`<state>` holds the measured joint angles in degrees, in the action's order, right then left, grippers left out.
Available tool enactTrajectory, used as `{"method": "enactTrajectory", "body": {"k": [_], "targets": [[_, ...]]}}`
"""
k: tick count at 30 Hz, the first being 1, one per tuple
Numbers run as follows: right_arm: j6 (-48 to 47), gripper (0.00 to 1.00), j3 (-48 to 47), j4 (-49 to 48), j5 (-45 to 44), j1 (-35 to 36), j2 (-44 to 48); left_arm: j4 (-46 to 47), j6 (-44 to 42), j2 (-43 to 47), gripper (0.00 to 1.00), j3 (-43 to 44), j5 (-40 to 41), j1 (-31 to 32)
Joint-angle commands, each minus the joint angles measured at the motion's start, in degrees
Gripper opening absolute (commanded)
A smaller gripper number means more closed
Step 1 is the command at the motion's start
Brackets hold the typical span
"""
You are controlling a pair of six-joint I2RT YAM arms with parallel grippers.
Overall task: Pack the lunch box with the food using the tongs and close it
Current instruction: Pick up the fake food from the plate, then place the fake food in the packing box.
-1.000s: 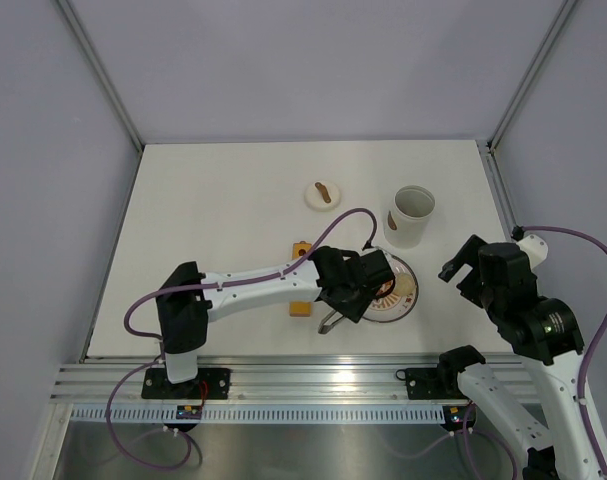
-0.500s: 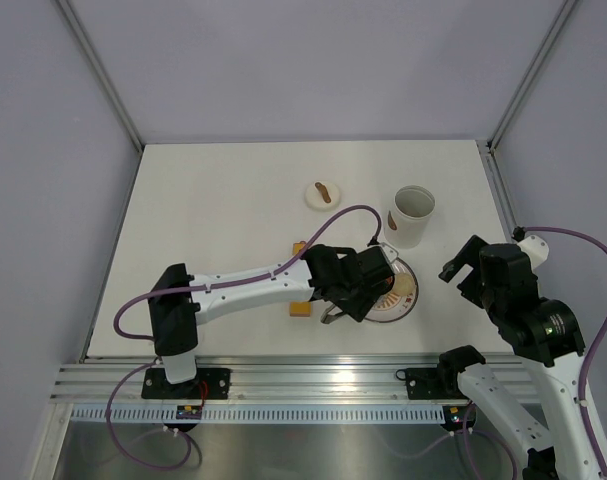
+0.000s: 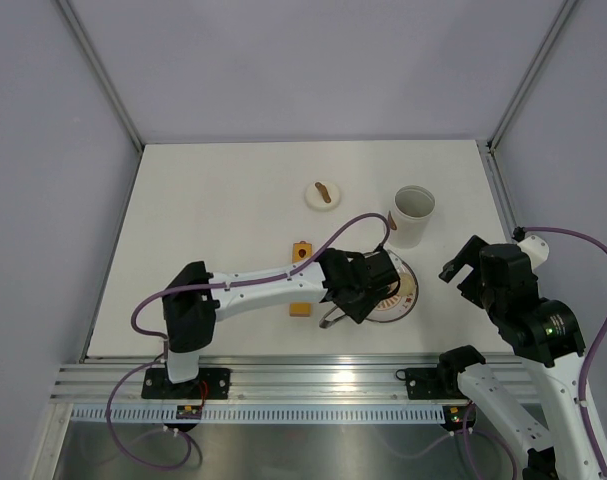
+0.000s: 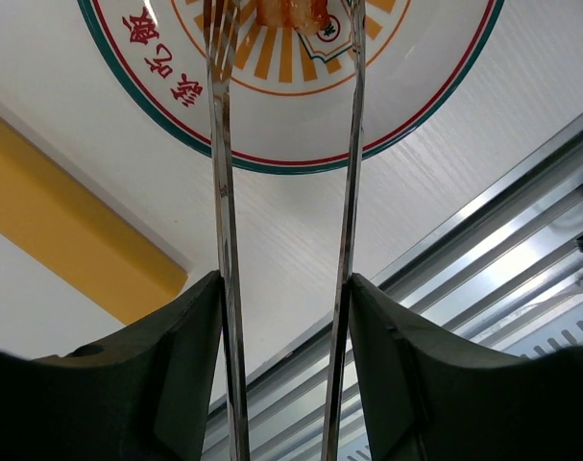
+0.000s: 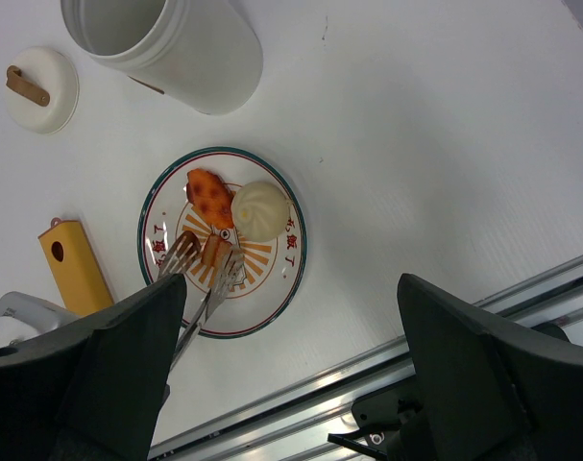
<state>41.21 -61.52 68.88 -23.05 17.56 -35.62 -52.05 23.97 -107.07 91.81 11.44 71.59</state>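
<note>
**Top view.** A patterned plate (image 3: 408,298) is set near the front edge of the table (image 3: 213,200). An orange bar (image 3: 300,308) lies just beside the plate on its left, and the middle of the bar is crossed by the left arm. A white lid (image 3: 323,195) with a brown handle is placed further back, well apart from the lunch box (image 3: 413,216). The lunch box stands upright and uncovered just behind the plate. Much of the plate is hidden by the left gripper (image 3: 375,285). The joined end of the tongs (image 3: 329,322) protrudes from under this gripper toward the front edge. The right gripper (image 3: 461,268) is held to the right of the plate.

**Left wrist view.** The two thin arms of the tongs are clamped between the half-closed fingers (image 4: 176,365). A piece of food (image 4: 291,12) is seen between the arms near their tips. It is cut off by the frame, so contact cannot be confirmed.

**Right wrist view.** The right gripper's jaws are spread wide, with nothing held. On the plate, an orange-red piece (image 5: 209,195) is touched by a pale ball (image 5: 260,211).
</note>
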Motion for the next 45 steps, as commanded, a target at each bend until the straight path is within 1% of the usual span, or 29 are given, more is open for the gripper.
{"method": "enactTrajectory", "body": {"k": [1, 5, 9, 16, 21, 26, 30, 31, 34, 38, 41, 45], "targets": [[0.1, 0.99, -1.68, 0.46, -1.38, 0.1, 0.28, 1.16, -0.68, -0.25, 0.54, 2.15, 2.44, -0.31], [0.27, 1.0, -1.76, 0.46, -1.38, 0.1, 0.28, 1.34, -1.11, -0.34, 0.51, 2.06, 2.53, -0.4], [0.19, 0.99, -1.85, 0.46, -1.3, 0.1, 0.2, 0.81, -1.2, 0.19, 0.42, 2.5, 2.45, -0.4], [0.1, 1.0, -1.85, 0.02, -1.21, 0.1, -0.33, -0.94, -1.03, 3.09, 0.32, 3.55, 2.8, -0.49], [0.01, 0.99, -1.94, -0.68, -0.86, 0.1, -0.77, -2.7, -1.9, 5.37, 0.24, 6.18, 3.24, -0.49], [0.01, 0.99, -1.94, -0.42, -1.03, 0.1, -0.42, -5.25, -3.48, 6.17, 0.21, 9.52, 1.92, -1.89], [0.71, 0.99, -2.47, 0.29, -2.35, 0.1, 0.9, -4.38, -4.36, 6.96, 0.22, 12.77, 0.08, -4.61], [0.71, 0.99, -2.56, 0.2, -2.61, 0.1, 1.25, -4.11, -4.54, 6.87, 0.21, 15.3, -0.19, -5.58], [0.45, 0.99, -3.26, 0.29, -2.97, 0.1, 1.34, -4.37, -5.86, 5.29, 0.21, 20.06, -0.45, -7.07], [0.71, 0.99, -3.61, 0.73, -3.14, 0.1, 0.81, -4.64, -7.35, 1.78, 0.22, 29.98, -1.16, -9.01], [0.8, 0.99, -3.52, 0.46, -3.41, 0.1, 1.25, -3.5, -7.53, -0.77, 0.22, 33.95, -2.64, -10.59], [0.62, 0.99, -3.79, 0.9, -3.76, 0.1, 0.81, -0.42, -7.44, -4.1, 0.22, 35.89, -6.16, -12.35]]}}
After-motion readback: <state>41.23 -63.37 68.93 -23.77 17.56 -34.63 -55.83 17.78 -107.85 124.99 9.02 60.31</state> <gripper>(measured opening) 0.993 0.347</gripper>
